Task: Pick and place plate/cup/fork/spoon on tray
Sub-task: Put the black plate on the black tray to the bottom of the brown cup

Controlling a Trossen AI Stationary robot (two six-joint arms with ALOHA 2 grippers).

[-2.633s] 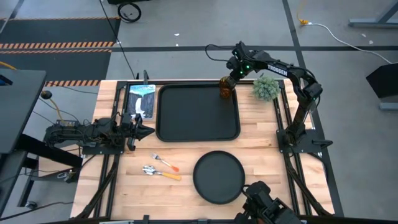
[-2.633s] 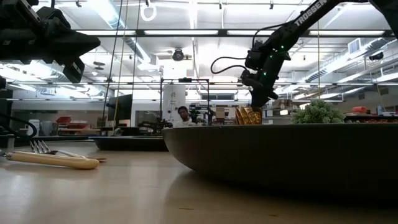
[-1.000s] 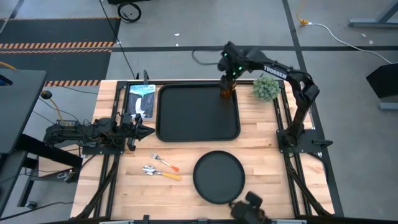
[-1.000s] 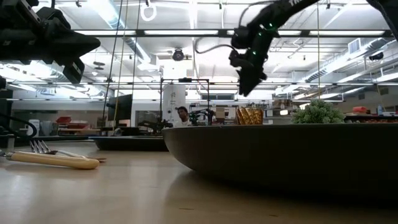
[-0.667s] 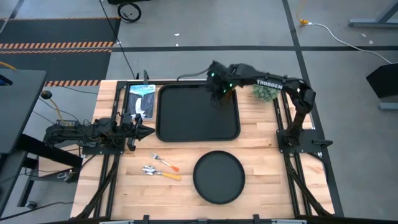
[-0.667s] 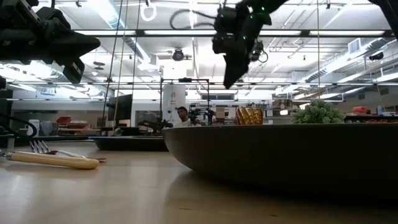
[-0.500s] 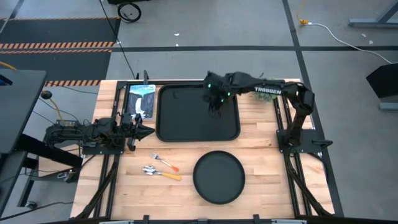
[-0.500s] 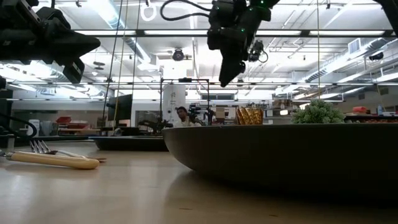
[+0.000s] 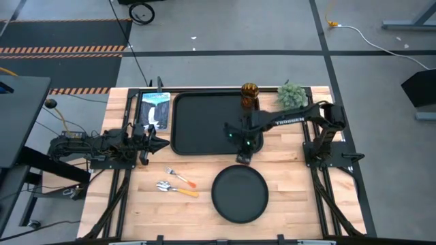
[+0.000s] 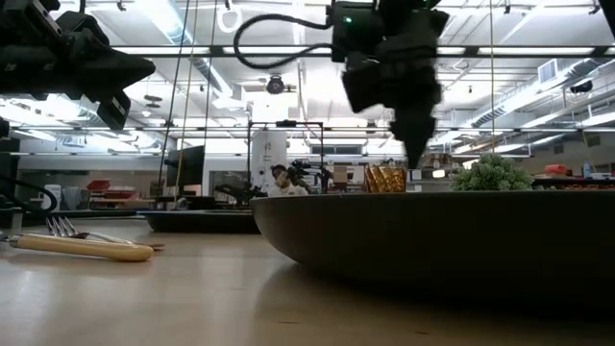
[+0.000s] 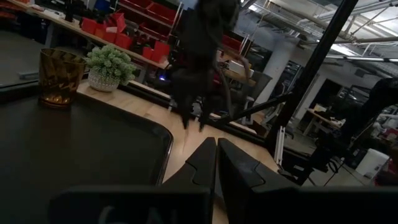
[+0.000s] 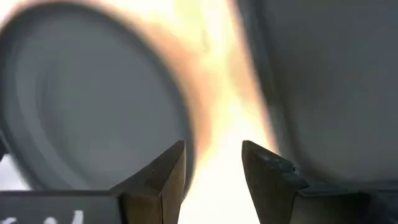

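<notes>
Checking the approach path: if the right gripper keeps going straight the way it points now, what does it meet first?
Probably bare table: the right gripper, jaws open, points at the wood strip between the plate and the tray. Depth is unclear; the plate rim lies close beside that line.

Dark right arm (image 9: pixel 293 120) bears white lettering and green lights.

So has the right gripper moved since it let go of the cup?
Yes. The right gripper left the cup at the tray's far corner and now hangs near the plate.
</notes>
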